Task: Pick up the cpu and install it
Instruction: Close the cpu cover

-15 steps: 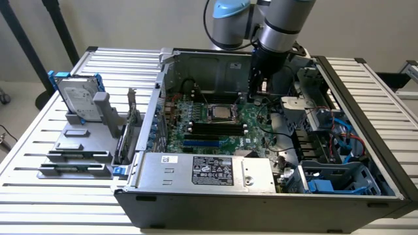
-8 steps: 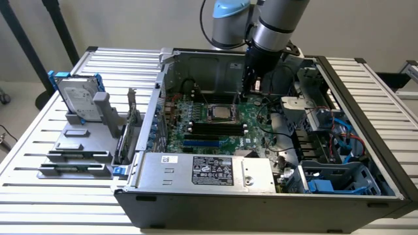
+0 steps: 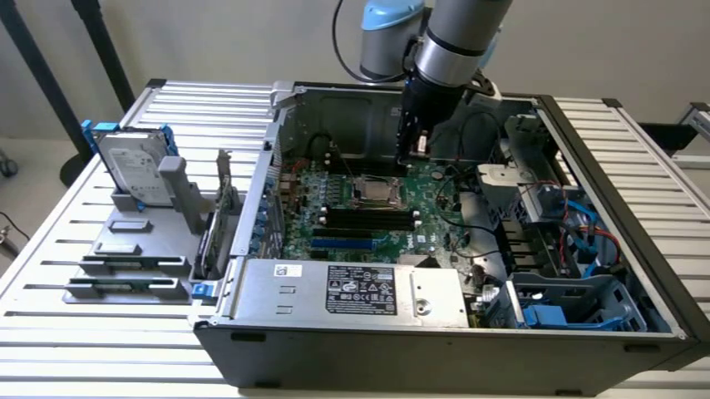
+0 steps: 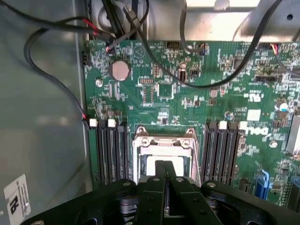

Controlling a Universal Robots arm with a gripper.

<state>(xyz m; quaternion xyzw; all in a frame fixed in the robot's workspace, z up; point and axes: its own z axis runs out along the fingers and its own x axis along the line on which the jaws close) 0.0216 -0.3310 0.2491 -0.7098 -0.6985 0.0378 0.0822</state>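
Green under black: hanging the pincer (image 4: 164,164) over the motherboard (image 4: 159,89), straight above the socket (image 4: 140,140). Pressing both fingers (image 4: 156,187) together, tips meeting, clamping nothing that can be made out. Showing the cpu (image 4: 152,166) as a pale square lying flat inside the socket's metal frame, right beneath the fingertips and partly hiding behind them; not telling clearly whether tips and chip are touching. Flanking the socket with black memory slots (image 4: 110,150) on either side. Trailing black cables (image 4: 47,65) past the board's edge, near a round silver coin cell (image 4: 119,70). Reaching, in the exterior view, down into the open case (image 3: 444,357) with the arm (image 3: 455,41), and poising the pincer (image 3: 418,156) above the board. Resting the case on a slatted white tabletop (image 3: 33,332). Standing upright outside the case, at the exterior view's left: a hard drive (image 3: 133,170) in a blue frame, on a grey rack (image 3: 122,266).
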